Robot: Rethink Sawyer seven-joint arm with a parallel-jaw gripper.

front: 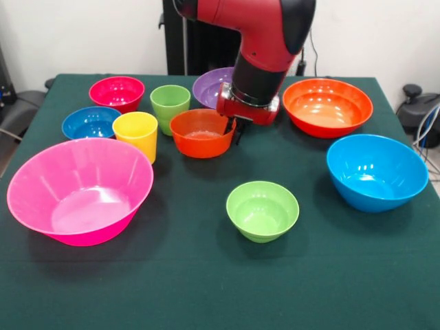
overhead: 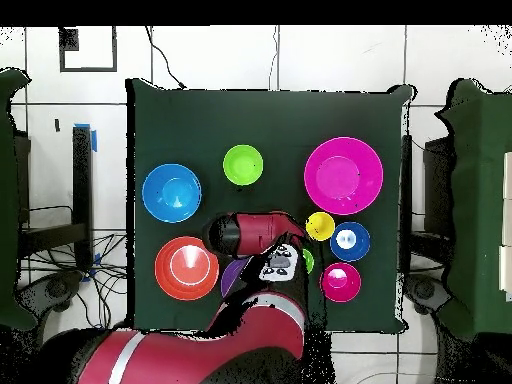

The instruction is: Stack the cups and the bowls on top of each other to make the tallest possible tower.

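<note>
My gripper (front: 234, 130) hangs low at the right rim of the small orange-red bowl (front: 202, 134). In the overhead view the arm (overhead: 255, 235) hides that bowl. Around it stand the light green cup (front: 170, 106), the yellow cup (front: 136, 134), the purple bowl (front: 210, 86) and the large orange bowl (front: 327, 106). The small light-green bowl (front: 262, 210), the large light blue bowl (front: 377, 172) and the large pink bowl (front: 79, 189) lie nearer the front. The magenta-red bowl (front: 117, 93) and the dark blue bowl (front: 91, 124) sit at the left. Each piece stands alone; nothing is nested.
All pieces rest on a dark green cloth-covered table (front: 206, 289). In the overhead view the pink bowl (overhead: 343, 174), light blue bowl (overhead: 171, 192) and small green bowl (overhead: 242, 164) lie on the side far from the robot's base.
</note>
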